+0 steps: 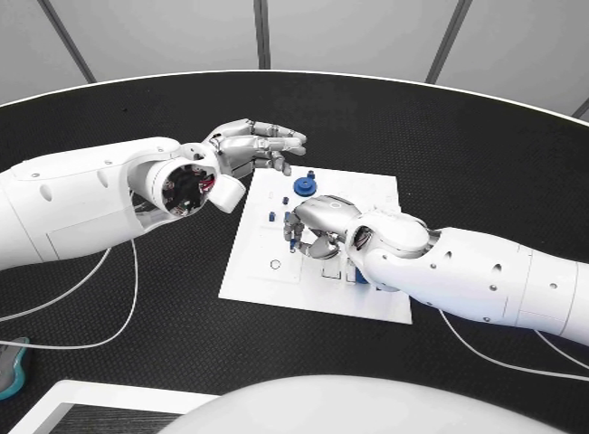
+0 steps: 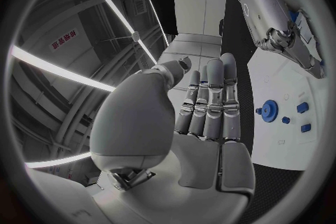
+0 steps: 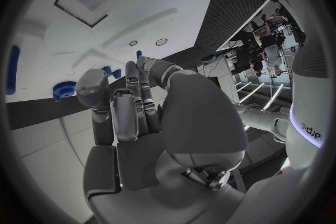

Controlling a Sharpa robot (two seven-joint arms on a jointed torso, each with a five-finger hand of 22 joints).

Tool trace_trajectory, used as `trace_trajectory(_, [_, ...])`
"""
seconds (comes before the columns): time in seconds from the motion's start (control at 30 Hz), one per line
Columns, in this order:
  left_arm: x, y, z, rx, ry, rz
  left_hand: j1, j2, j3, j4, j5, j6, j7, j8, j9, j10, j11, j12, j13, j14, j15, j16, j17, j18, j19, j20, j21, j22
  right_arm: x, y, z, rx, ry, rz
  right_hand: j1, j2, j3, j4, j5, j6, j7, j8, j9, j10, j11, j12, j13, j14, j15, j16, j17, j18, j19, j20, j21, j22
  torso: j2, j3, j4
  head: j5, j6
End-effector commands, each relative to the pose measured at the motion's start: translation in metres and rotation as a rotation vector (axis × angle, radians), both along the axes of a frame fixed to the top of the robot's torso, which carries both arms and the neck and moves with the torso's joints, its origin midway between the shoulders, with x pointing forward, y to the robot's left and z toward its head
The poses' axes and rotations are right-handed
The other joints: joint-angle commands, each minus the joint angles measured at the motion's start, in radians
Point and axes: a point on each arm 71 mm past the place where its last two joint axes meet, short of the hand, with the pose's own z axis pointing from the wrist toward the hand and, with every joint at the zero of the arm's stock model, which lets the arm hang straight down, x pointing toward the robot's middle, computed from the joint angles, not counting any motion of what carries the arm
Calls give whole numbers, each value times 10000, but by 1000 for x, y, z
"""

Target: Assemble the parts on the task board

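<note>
White task board (image 1: 275,249) lying flat mid-table, blue gear part (image 1: 303,186) standing near its far edge.

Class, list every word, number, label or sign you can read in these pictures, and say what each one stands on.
Red sign on the room's wall, left wrist view: a few red characters, too blurred to read.
Dark lettering on the robot's white body, right wrist view: turned and cut off, not readable.
task board: small printed outlines, no legible text.
left hand and right hand: no markings seen.
</note>
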Motion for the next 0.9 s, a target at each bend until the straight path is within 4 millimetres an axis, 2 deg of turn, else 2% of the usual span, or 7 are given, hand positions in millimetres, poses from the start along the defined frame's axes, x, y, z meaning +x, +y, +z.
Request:
trace_trajectory(0.03, [0,0,0,-1,1,-5,15,117,-45,7,-48,17,80,43,10,-55,27,44,6,-45,4,-28,11,61,-8,62,-40,-10,0,0,-2,-34,36,-3,-104,-1,-44,18,39,52,2,14,12,22,12,8,19,602,-54,26,323,-181,1,1,-43,-7,5,3,1,11,-19])
trace_trajectory(0.47, [-1,0,0,-4,9,-24,15,117,-45,7,-48,17,80,43,10,-55,27,44,6,-45,4,-28,11,61,-8,62,-40,-10,4,-3,-6,-203,102,-179,-112,5,-45,22,47,44,4,9,13,14,14,2,22,601,-51,22,316,-181,-2,1,-49,-8,3,6,0,-13,-92])
trace_trajectory(0.63, [-1,0,0,-4,14,-30,15,117,-45,7,-48,17,80,43,10,-55,27,44,6,-45,4,-28,11,61,-8,62,-40,-10,4,-3,-6,-252,129,-216,-112,5,-45,22,47,44,4,9,13,14,14,2,22,601,-51,22,316,-181,-2,1,-49,-8,-7,-4,-12,-9,-113])
trace_trajectory(0.9, [-1,-1,0,-11,20,-61,10,132,-71,4,-49,12,79,54,16,-52,28,60,10,-61,7,-21,32,62,-5,67,-54,-20,4,-2,-7,-322,181,-214,-125,15,-46,30,59,32,8,2,16,4,18,-7,28,603,-48,34,329,-184,1,3,-36,4,-4,-12,4,-37,-131])
